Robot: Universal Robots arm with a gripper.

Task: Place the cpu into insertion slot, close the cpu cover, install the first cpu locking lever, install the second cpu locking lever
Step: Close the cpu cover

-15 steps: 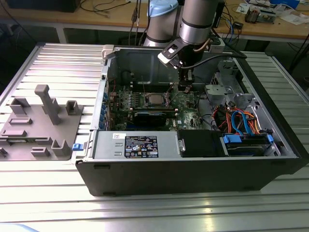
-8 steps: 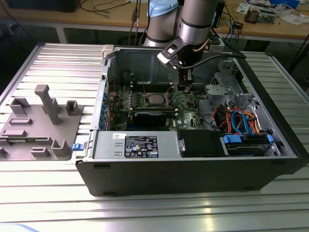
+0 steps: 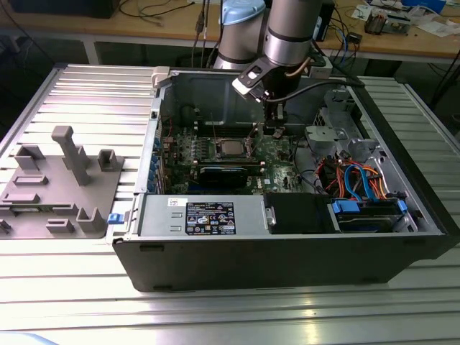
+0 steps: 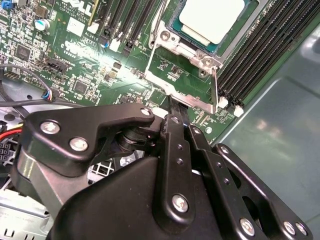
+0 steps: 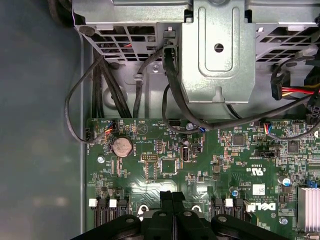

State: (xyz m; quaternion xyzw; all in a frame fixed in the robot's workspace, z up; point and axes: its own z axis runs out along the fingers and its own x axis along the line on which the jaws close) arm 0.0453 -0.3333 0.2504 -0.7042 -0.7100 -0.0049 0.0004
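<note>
Here, at the front of the exterior view, the ribbed metal desk (image 3: pixel 72 309) carries an open computer case (image 3: pixel 287 259). Further in lies its green motherboard (image 4: pixel 75 60). The cpu (image 4: pixel 212 17) sits in its socket there, pale top up, and the silver cpu cover (image 4: pixel 200 62) appears to lie flat around it.

The chip is likely light, rigid and fragile underneath, so it is best held by its edges. The cover looks like thin stiff metal and is best pushed on its frame, not through the window.

The pincer (image 5: pixel 172 196) hangs to the right of the socket, toward its far side. Its black fingers are pressed together with nothing visible between them. Whether the tips touch the board I cannot tell.

Behind, the arm (image 3: pixel 287 29) drops steeply into the case from the far side, wrist pointing down.
</note>
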